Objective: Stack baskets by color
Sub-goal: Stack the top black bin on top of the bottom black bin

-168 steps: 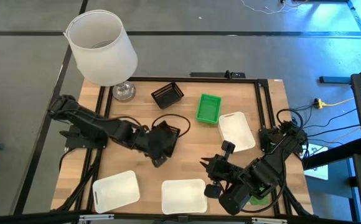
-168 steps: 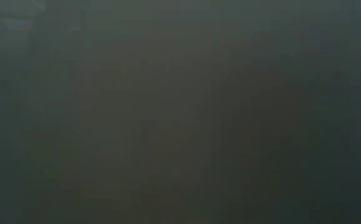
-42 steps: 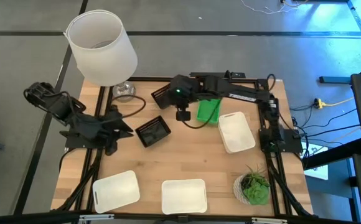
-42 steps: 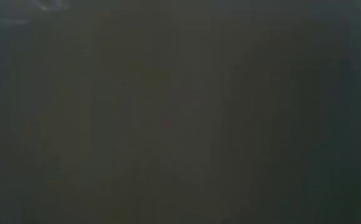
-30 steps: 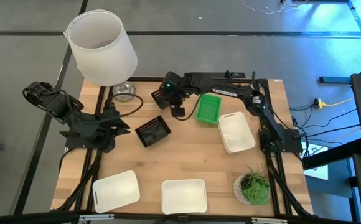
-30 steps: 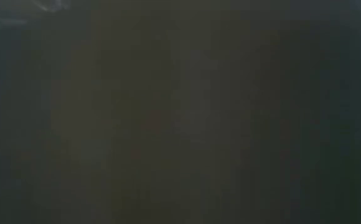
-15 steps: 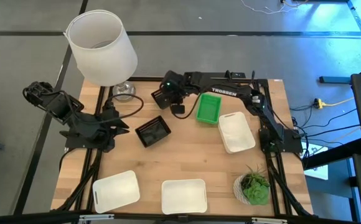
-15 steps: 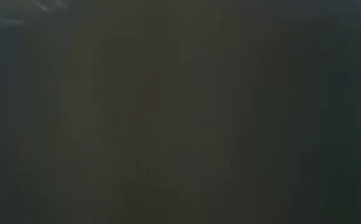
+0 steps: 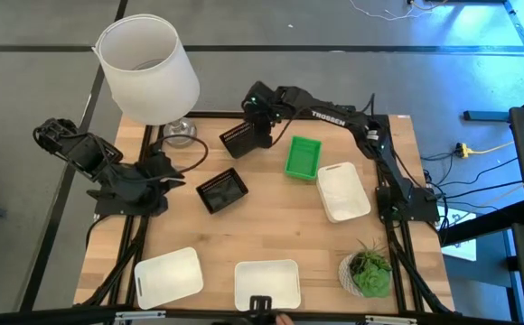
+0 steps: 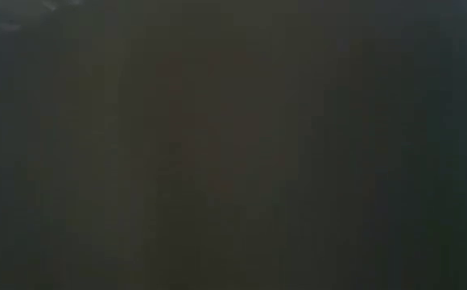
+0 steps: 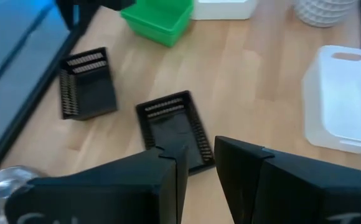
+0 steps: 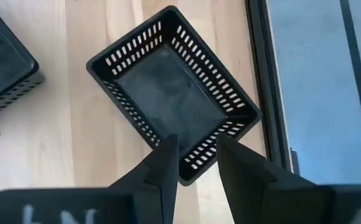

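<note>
Two black baskets lie flat on the wooden table: one near the far edge [image 9: 239, 138] [image 12: 168, 87] and one at mid-table [image 9: 222, 190] [image 11: 174, 127]. A green basket [image 9: 303, 157] and three white baskets [image 9: 342, 190] [image 9: 167, 276] [image 9: 266, 283] also rest there. My right gripper [image 9: 260, 132] [image 12: 196, 155] hangs open over the far black basket, its fingers on either side of one corner. My left gripper [image 9: 173, 171] [image 11: 199, 168] stands open at the table's left, short of the mid-table black basket. The low view is dark.
A big white lampshade-like bucket [image 9: 147, 68] and a glass base [image 9: 180, 133] stand at the far left corner. A potted plant [image 9: 368, 271] sits near the right front. Black rails frame the table [image 9: 271, 226], with bare wood at its middle.
My right gripper has swung toward the table's far edge and now sits over the right side of the far black basket, which has stayed in place.
</note>
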### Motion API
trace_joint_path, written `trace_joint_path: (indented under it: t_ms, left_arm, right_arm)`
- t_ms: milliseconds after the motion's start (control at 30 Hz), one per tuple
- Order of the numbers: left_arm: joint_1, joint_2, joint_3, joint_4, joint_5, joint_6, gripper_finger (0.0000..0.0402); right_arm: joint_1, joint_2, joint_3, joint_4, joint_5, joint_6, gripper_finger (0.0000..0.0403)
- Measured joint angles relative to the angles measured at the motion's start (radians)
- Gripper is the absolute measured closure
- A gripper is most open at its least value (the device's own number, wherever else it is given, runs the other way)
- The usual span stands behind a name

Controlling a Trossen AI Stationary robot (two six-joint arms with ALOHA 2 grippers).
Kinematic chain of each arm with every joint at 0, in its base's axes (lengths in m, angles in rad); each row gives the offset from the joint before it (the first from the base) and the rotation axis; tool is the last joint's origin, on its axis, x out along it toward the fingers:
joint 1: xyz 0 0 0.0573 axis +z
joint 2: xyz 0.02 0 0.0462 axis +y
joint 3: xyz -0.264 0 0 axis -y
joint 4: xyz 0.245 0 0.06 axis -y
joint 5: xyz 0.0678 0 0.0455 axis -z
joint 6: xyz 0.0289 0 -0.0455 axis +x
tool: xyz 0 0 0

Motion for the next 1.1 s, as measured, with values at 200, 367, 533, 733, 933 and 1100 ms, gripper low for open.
trace_joint_path:
  t_ms: [200, 367, 533, 733, 933, 1100]
  left_arm:
    - [0.0, 0.0, 0.0, -0.017, -0.028, -0.004, 0.0334]
    - [0.0, 0.0, 0.0, -0.018, -0.029, -0.005, 0.0332]
    - [0.0, 0.0, 0.0, -0.018, -0.033, -0.006, 0.0335]
    - [0.0, 0.0, 0.0, -0.018, -0.034, -0.006, 0.0332]
    - [0.0, 0.0, 0.0, -0.022, -0.034, -0.006, 0.0333]
    - [0.0, 0.0, 0.0, -0.025, -0.033, -0.006, 0.0333]
  right_arm:
    - [0.006, 0.042, 0.0, 0.013, -0.008, -0.08, 0.0293]
    - [0.03, 0.079, 0.0, 0.007, -0.001, -0.087, 0.0293]
    - [0.048, 0.09, 0.0, 0.011, -0.002, -0.087, 0.0293]
    - [0.052, 0.103, 0.002, 0.026, -0.005, -0.039, 0.0293]
    - [0.053, 0.131, 0.002, 0.025, -0.019, -0.025, 0.0293]
    - [0.053, 0.143, 0.002, 0.016, -0.022, -0.025, 0.0293]
